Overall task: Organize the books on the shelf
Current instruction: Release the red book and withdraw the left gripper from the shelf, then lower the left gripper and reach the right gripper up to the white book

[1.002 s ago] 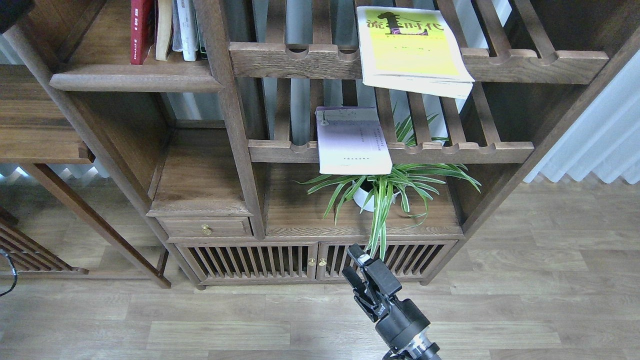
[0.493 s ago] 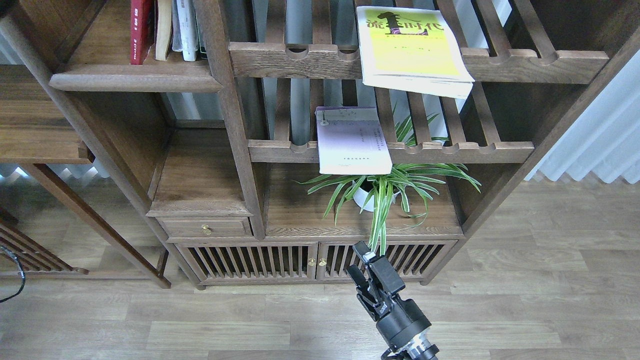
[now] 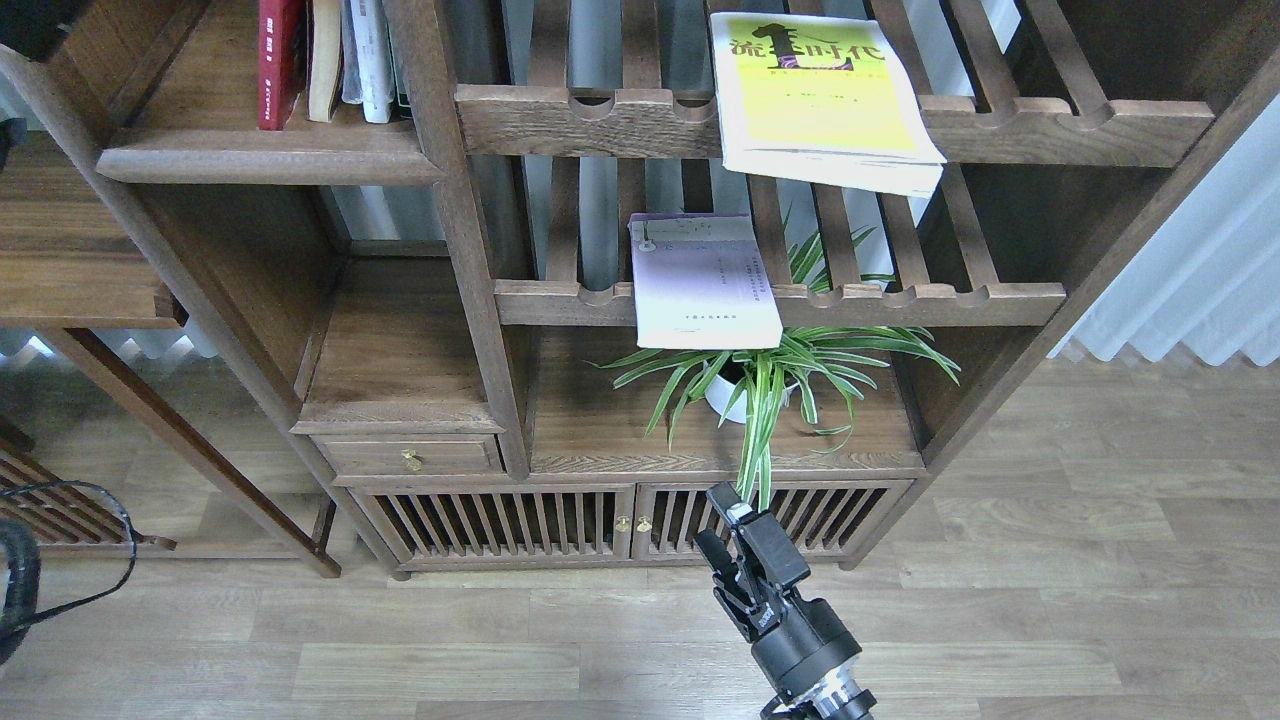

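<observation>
shelf (image 3: 270, 160): top left, flat brown board; red book (image 3: 281, 60) stands up there w/ others, so it's put away
purple book (image 3: 705, 285): lies on mid rack, sticks out front, not put away
yellow book (image 3: 815, 90): flat on top rack, same
right claw (image 3: 732, 545): low, by the floor, fingers a bit apart, holds nothing
left claw: can't see it

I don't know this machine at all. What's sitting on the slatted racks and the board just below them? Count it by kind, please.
Books lying flat: 2 (yellow-green thin paperback book, pale lavender thin paperback book)
Plants: 1 (striped green plant in a white pot)
Total: 3
</observation>
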